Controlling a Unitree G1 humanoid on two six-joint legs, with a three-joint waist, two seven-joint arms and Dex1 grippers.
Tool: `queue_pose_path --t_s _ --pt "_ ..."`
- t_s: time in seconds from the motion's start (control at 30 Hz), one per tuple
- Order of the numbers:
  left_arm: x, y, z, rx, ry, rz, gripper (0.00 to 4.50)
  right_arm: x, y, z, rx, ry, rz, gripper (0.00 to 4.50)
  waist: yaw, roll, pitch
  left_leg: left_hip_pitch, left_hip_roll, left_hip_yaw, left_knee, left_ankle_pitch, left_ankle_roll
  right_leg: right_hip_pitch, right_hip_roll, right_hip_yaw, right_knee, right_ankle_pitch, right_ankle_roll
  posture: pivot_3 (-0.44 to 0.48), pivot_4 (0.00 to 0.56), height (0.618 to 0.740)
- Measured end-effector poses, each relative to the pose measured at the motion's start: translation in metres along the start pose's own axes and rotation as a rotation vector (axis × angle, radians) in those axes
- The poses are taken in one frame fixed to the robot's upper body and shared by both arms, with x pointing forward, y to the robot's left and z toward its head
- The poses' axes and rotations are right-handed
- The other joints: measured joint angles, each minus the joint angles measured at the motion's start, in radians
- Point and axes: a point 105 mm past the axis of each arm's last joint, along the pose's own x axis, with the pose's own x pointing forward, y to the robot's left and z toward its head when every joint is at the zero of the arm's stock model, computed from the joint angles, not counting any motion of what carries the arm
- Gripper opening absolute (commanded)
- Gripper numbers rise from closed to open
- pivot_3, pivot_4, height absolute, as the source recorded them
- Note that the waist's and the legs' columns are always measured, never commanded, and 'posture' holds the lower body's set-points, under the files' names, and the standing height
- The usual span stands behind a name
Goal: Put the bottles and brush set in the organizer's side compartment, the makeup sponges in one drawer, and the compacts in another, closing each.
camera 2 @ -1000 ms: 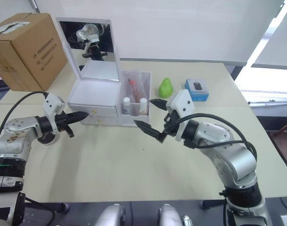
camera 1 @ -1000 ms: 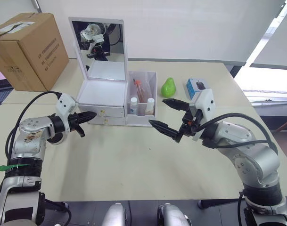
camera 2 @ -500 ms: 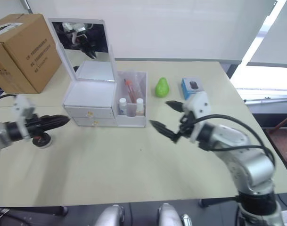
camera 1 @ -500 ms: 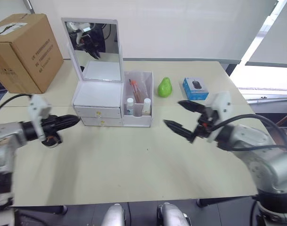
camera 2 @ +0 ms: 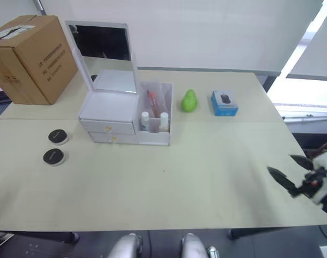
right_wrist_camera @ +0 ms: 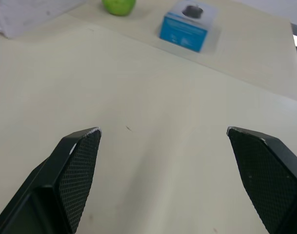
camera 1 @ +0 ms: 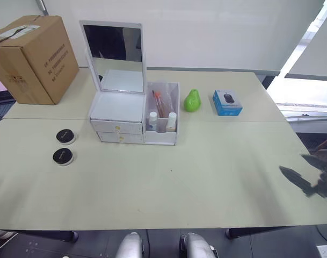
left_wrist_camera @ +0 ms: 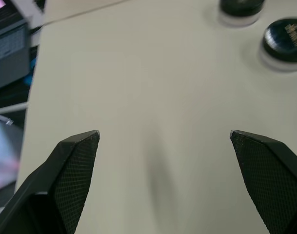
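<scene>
Both claws gape empty, right gripper (camera 2: 292, 174) at the table's near right edge, left gripper (left_wrist_camera: 165, 141) over bare table near the two compacts (camera 1: 63, 146) lying left of the organizer (camera 1: 132, 121); likely rigid, light, slick-lidded discs, best pinched across the rim.

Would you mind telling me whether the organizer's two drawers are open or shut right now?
Shut. Both drawers sit flush with the front of the white organizer, with no gap showing and their gold knobs in line.

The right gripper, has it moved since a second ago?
Yes. The right gripper has pulled back from beside the organizer to the table's near right edge, fingers open.
</scene>
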Motion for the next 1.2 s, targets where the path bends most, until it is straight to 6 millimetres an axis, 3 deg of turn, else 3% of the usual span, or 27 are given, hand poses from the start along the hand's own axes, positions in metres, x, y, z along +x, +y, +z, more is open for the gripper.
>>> queue_pose_path --t_s 0.17,0.33,0.47,0.6,0.67,0.7,0.77,1.0,1.2 --pt "0.0 0.002 0.005 0.035 -0.013 0.008 4.47 -0.004 -0.009 -0.008 -0.009 -0.001 -0.032 4.5 -0.001 0.001 0.0 0.0 0.011 0.018 0.0 0.0 0.0 0.0 0.0 -0.002 0.0 0.0 0.0 0.0 0.15 0.729" --pt "0.014 -0.018 0.028 0.073 -0.083 -0.062 4.47 0.011 0.002 0.009 -0.044 -0.057 0.014 4.5 -0.002 0.001 -0.001 0.0 0.014 0.024 0.0 0.0 0.0 -0.001 0.001 -0.002 0.001 0.001 0.0 0.0 0.15 0.729" --pt "0.03 -0.066 0.028 0.015 -0.144 -0.159 4.47 0.039 0.034 0.034 -0.031 -0.132 0.116 4.5 -0.008 0.001 -0.002 0.001 0.014 0.025 0.002 0.0 0.0 0.003 0.003 0.003 0.005 0.001 0.001 0.0 0.15 0.729" --pt "0.042 -0.146 0.036 -0.079 -0.266 -0.266 4.47 0.072 0.087 0.082 -0.017 -0.266 0.291 4.5 -0.014 -0.001 -0.002 0.002 0.015 0.024 0.004 0.003 0.004 0.007 0.005 0.005 0.006 0.002 0.002 0.0 0.15 0.729" --pt "0.05 -0.195 0.046 -0.151 -0.364 -0.269 4.47 0.087 0.119 0.114 -0.001 -0.356 0.39 4.5 -0.014 -0.001 -0.004 0.002 0.014 0.024 0.007 0.003 0.005 0.01 0.006 0.007 0.004 0.004 0.004 0.0 0.15 0.729" --pt "0.055 -0.223 0.052 -0.194 -0.403 -0.304 4.47 0.092 0.137 0.128 0.0 -0.393 0.453 4.5 -0.009 -0.002 -0.004 0.002 0.013 0.023 0.008 0.004 0.006 0.01 0.006 0.007 0.004 0.005 0.007 0.0 0.15 0.729" --pt "0.065 -0.258 0.061 -0.251 -0.45 -0.284 4.47 0.096 0.165 0.145 -0.002 -0.433 0.551 4.5 0.006 -0.004 -0.005 0.0 0.013 0.022 0.009 0.005 0.008 0.01 0.007 0.006 0.004 0.006 0.007 0.0 0.15 0.729" --pt "0.097 -0.283 0.095 -0.197 -0.578 -0.02 4.47 0.105 0.192 0.16 0.016 -0.447 0.628 4.5 0.023 -0.002 -0.007 -0.006 0.012 0.018 0.021 0.006 0.009 0.011 0.01 0.006 0.003 0.006 0.004 0.0 0.15 0.729" --pt "0.136 -0.316 0.088 -0.223 -0.532 -0.081 4.47 0.103 0.205 0.158 -0.001 -0.431 0.694 4.5 0.022 -0.001 -0.007 -0.008 0.012 0.018 0.022 0.006 0.01 0.009 0.011 0.006 0.004 0.006 0.005 0.0 0.15 0.729"
